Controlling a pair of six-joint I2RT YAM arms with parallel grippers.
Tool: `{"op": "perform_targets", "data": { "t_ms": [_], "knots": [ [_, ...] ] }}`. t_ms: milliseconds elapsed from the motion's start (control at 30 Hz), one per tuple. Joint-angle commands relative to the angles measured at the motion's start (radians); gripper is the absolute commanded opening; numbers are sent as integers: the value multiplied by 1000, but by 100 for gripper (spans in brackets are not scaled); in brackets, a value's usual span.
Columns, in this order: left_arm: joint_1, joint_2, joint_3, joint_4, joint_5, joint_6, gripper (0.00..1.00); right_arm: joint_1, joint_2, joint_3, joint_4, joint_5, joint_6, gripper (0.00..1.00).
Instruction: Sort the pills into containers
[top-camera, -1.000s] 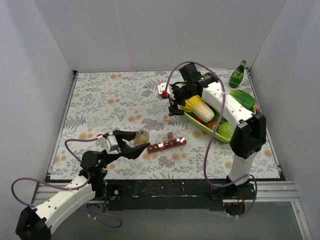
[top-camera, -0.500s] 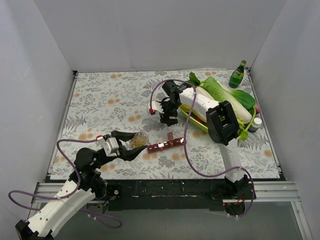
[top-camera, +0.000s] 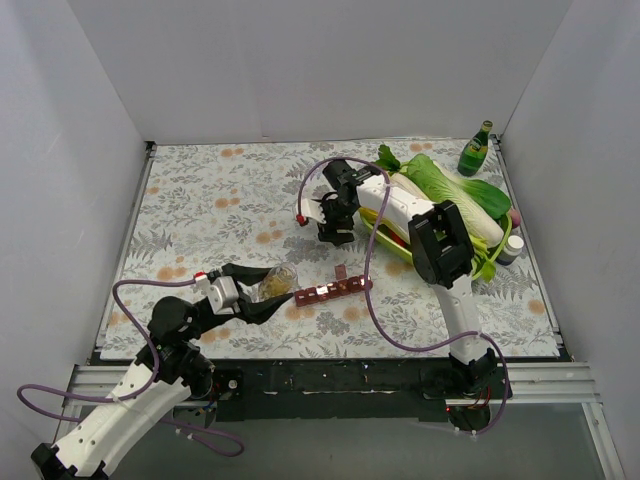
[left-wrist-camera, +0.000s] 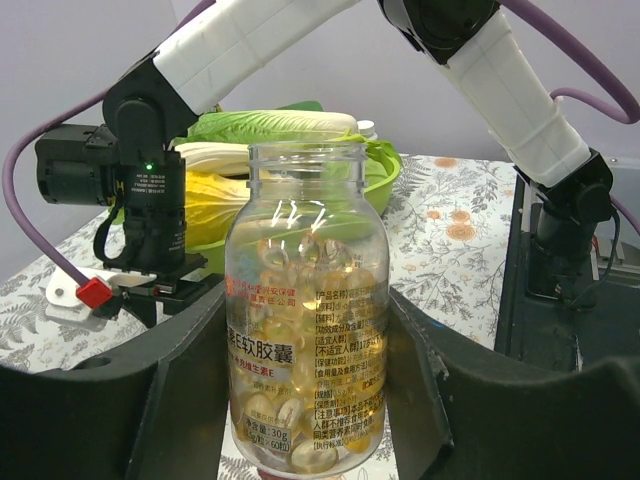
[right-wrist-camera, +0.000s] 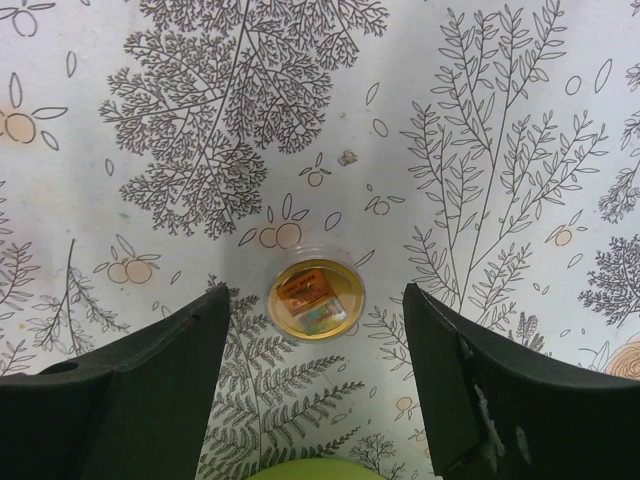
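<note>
My left gripper (top-camera: 262, 297) is shut on a small clear jar (top-camera: 281, 279), held tilted just left of the containers. In the left wrist view the jar (left-wrist-camera: 305, 300) has no lid, and the pills (left-wrist-camera: 300, 400) show as an amber mass between my fingers (left-wrist-camera: 175, 390). The containers (top-camera: 333, 290) are a dark-red strip of joined cubes with white patches, with one flap raised. My right gripper (top-camera: 335, 230) is open and points down over the gold lid (right-wrist-camera: 315, 298), which lies flat on the patterned table between its fingers (right-wrist-camera: 170, 380). The lid is hidden in the top view.
A long green tray (top-camera: 387, 242) with cabbage and other vegetables sits right of my right gripper. A green bottle (top-camera: 476, 148) stands at the back right, and a small white bottle (top-camera: 513, 247) stands beside the tray. White walls enclose the table.
My right arm came down over the gold lid and is still moving slowly. My left gripper keeps hold of the jar and has shifted only slightly beside the strip.
</note>
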Motion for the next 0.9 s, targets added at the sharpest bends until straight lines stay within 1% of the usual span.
{"op": "perform_targets", "data": {
  "t_ms": [0,167,300,367,467,500,567,600,700,767,800,867],
  "knots": [
    [4,-4,-3,-7,-16,14,0,-2,37,46,14,6,14,75],
    [4,-7,-1,-11,-21,14,0,-2,57,52,-10,-1,12,68],
    [4,-5,-1,-11,-13,14,0,-2,58,52,-12,3,25,59],
    [4,-4,-1,-11,-9,14,0,-2,57,51,-21,5,31,56],
    [4,-2,-1,-10,3,11,0,-4,55,55,-32,0,41,44],
    [4,-1,-3,-7,7,9,0,-4,54,58,-45,-7,46,37],
    [4,5,-3,-5,20,4,0,-4,35,64,-52,-41,57,31],
    [4,7,-1,-2,27,3,0,-4,24,67,-55,-56,77,28],
    [4,21,-1,6,59,-11,0,-4,-58,77,-59,-127,121,24],
    [4,39,0,12,82,-20,0,-4,-106,71,-67,-191,141,22],
    [4,48,2,15,91,-26,0,-2,-161,52,-67,-214,159,22],
    [4,76,9,16,120,-35,0,-4,-219,32,-76,-279,178,21]
  ]
}}
